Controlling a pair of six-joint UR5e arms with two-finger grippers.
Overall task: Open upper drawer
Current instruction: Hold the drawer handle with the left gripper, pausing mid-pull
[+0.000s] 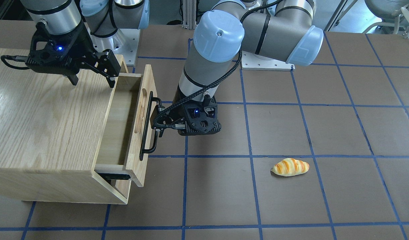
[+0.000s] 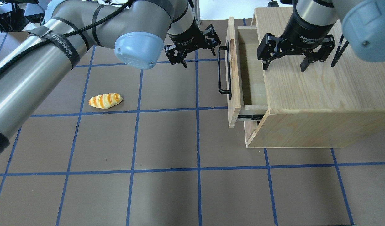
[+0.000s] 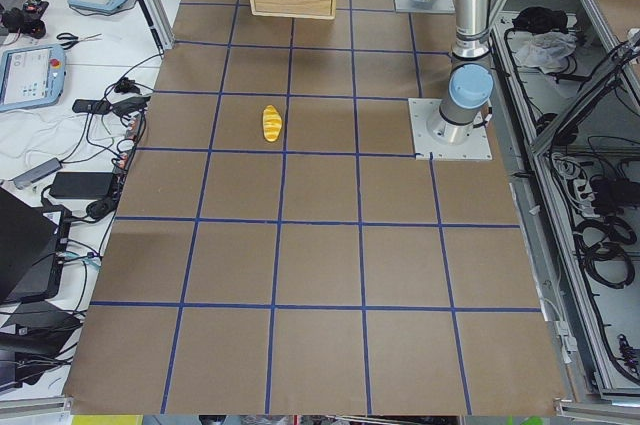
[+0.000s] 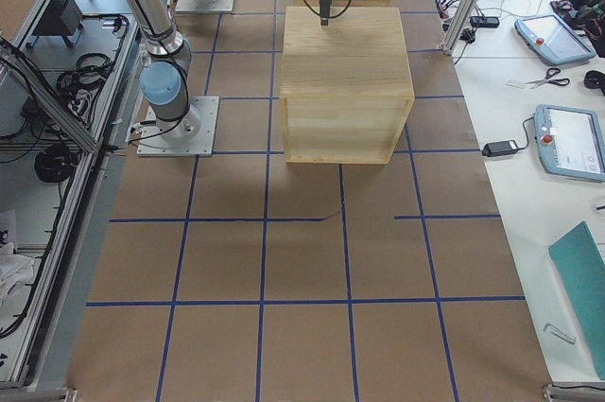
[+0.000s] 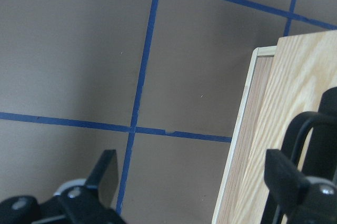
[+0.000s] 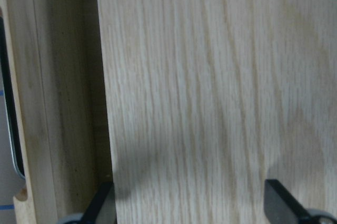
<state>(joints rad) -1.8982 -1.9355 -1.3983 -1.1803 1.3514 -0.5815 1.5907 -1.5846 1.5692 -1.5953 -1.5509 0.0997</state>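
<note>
By the right edge of the table (image 2: 361, 188) | upper drawer (image 2: 234, 94) part-way out, opening seems unfinished | my left pincer (image 2: 199, 53) gapes empty beside handle (image 2: 223, 70) | right pincer (image 2: 284, 68) spread, empty, over cabinet (image 2: 321, 94) | next, I judge: regrip handle, pull straight

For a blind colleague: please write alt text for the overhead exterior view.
The upper drawer is partly pulled out of a wooden cabinet. The open left gripper is beside its black handle; the open right gripper hovers over the cabinet top. A bread roll lies apart.
</note>
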